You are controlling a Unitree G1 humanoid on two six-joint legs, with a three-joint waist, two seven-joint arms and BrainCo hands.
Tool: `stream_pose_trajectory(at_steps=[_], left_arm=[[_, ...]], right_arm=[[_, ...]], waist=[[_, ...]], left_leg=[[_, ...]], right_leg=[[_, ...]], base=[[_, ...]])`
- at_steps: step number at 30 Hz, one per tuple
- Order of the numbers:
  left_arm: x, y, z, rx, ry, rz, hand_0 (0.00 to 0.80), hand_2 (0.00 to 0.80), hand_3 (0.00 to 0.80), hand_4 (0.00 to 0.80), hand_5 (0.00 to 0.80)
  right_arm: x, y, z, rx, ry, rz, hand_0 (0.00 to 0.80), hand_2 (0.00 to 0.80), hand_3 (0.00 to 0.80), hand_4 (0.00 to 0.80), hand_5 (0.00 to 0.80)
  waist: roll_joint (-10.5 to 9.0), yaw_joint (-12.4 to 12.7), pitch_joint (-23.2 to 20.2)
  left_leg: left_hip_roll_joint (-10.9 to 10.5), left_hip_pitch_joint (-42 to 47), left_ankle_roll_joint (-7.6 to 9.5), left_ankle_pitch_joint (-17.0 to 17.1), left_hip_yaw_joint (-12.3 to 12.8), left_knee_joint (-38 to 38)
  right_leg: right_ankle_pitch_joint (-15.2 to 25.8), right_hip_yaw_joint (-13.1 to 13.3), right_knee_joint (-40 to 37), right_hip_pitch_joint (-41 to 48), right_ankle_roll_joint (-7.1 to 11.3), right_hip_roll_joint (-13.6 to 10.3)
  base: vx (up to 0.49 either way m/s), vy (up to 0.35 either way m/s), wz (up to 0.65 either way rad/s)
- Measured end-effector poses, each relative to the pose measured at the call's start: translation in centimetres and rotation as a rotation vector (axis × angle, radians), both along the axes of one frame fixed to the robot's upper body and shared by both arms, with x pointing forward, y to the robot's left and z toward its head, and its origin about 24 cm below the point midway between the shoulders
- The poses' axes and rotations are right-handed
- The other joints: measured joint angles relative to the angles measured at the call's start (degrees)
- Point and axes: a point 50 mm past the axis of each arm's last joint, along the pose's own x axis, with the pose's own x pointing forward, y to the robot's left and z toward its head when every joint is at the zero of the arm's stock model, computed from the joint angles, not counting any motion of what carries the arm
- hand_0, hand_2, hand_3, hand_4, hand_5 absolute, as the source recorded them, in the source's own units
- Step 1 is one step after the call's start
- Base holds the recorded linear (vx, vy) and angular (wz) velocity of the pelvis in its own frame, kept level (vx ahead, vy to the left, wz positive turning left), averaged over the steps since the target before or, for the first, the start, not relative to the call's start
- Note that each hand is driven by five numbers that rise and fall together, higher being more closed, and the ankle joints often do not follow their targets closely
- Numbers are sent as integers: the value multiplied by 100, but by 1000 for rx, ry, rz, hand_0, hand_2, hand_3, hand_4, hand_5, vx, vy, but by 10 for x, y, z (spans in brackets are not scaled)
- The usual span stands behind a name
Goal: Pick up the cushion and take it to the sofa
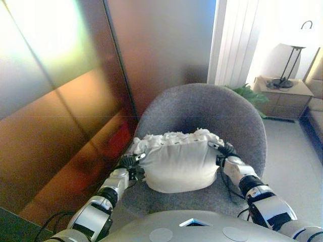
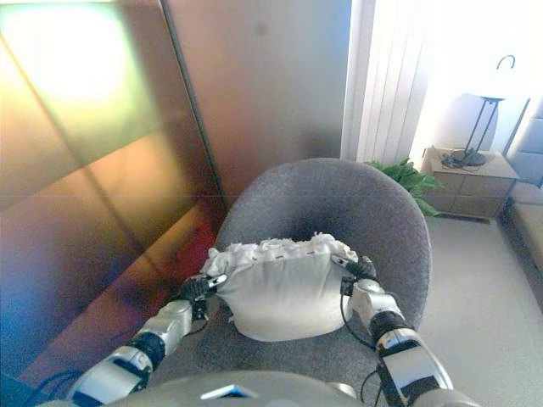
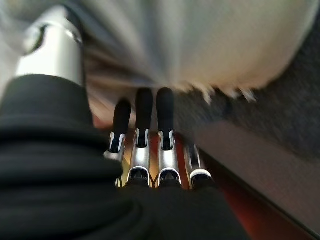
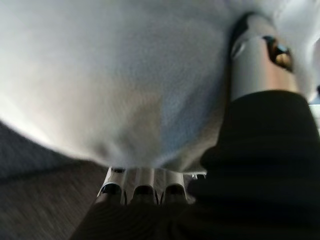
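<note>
One white, plump fabric cushion with a frilled edge (image 1: 176, 161) lies with its long axis running across the view, left to right, its frilled edge turned toward the backrest of the single round grey upholstered armchair (image 1: 202, 108) and its smooth rounded side toward the robot. It sits over the seat of that chair, squeezed between the two hands. The left hand (image 1: 132, 162) is at the cushion's left end; in the left wrist view its thumb lies against the fabric while its dark-tipped fingers (image 3: 145, 107) reach straight out just short of the cushion's edge, so it presses rather than clutches. The right hand (image 1: 225, 151) is at the right end, thumb laid on the cloth; its fingers go under the cushion and are partly hidden, so I cannot tell how far they curl. Behind the chair stand several glossy brown wall panels (image 1: 65, 116), one green plant (image 1: 250, 93), and one pale wooden side table (image 1: 282, 96) carrying one black-stemmed lamp (image 1: 292, 60).
</note>
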Motion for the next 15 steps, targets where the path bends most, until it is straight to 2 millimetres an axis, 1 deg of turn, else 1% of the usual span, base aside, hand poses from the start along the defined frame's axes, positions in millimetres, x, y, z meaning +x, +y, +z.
stream_pose_trajectory(at_steps=[3, 6, 8, 10, 12, 14, 15], left_arm=[[-19, 28, -2, 41, 30, 76, 0, 0, 0, 0, 0], [-29, 42, 0, 63, 12, 132, 0, 0, 0, 0, 0], [-28, 43, 2, 62, -16, 153, 0, 0, 0, 0, 0], [-31, 41, 7, 64, -83, 154, 0, 0, 0, 0, 0], [-44, 40, 4, 79, -68, 139, 0, 0, 0, 0, 0], [-61, 45, 1, 89, -56, 192, 0, 0, 0, 0, 0], [-67, 49, 1, 98, -54, 228, 0, 0, 0, 0, 0]], right_arm=[[1, -22, 9, -38, -15, -30, 0, 0, 0, 0, 0], [6, -32, 19, -76, -48, -26, 0, 0, 0, 0, 0], [14, -32, 31, -90, -112, -30, 0, 0, 0, 0, 0], [22, -27, 50, -107, -219, -23, 0, 0, 0, 0, 0], [25, -30, 60, -115, -263, -34, 0, 0, 0, 0, 0], [27, -37, 69, -144, -285, -28, 0, 0, 0, 0, 0], [27, -43, 73, -155, -289, -24, 0, 0, 0, 0, 0]], waist=[[127, 20, 82], [269, 48, 164], [349, 133, 213], [387, 146, 255], [431, 163, 289], [456, 165, 312], [456, 184, 397]], left_leg=[[-18, -9, 7, -5, -6, 1], [-45, -15, 26, 5, -8, 2], [-62, -51, 34, 10, -15, 2], [-71, -111, 52, 28, -33, 2], [-90, -121, 53, 28, -60, 2], [-108, -206, 62, 32, -83, 3], [-116, -209, 66, 47, -102, 4]], right_leg=[[-15, -35, -17, 6, 22, -26], [-34, -103, -23, 7, 55, -64], [-29, -132, -23, -3, 70, -84], [-33, -171, -28, -30, 85, -98], [-46, -188, -25, -45, 102, -114], [-43, -200, -22, -109, 114, -129], [-37, -222, -22, -107, 120, -138]], base=[[-27, 54, 6], [-108, 67, 10], [-138, 38, 10], [-146, 12, 12], [-150, 17, 6], [-137, 10, 6], [-102, -12, 8]])
